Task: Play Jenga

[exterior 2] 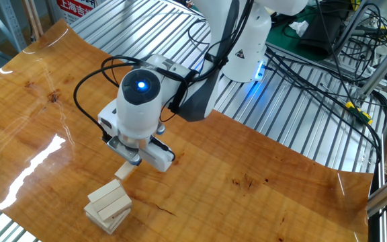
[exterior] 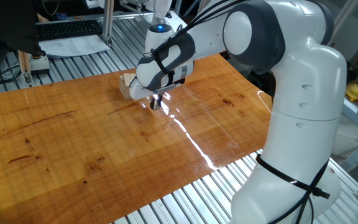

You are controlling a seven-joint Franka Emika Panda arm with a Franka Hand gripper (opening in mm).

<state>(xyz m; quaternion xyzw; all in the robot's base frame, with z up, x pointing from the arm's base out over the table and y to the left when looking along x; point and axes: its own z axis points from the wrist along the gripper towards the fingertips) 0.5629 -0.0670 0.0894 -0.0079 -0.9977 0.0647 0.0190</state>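
The Jenga stack (exterior 2: 108,205) is a low pile of pale wood blocks near the front edge of the wooden table (exterior 2: 32,128). In one fixed view, only a corner of the stack (exterior: 125,85) shows behind the robot's hand. My gripper (exterior 2: 127,162) points down, just above and behind the stack. It is shut on a loose matching block (exterior 2: 124,171), which hangs a little above the table, close to the stack's top. In one fixed view the gripper (exterior: 155,103) hides the loose block.
A keyboard (exterior: 67,28) and papers lie beyond the table's far edge. Black cables (exterior 2: 314,74) run over the slatted metal bench (exterior 2: 294,128) by the robot base. The arm's big white body (exterior: 303,124) stands at the table's right side.
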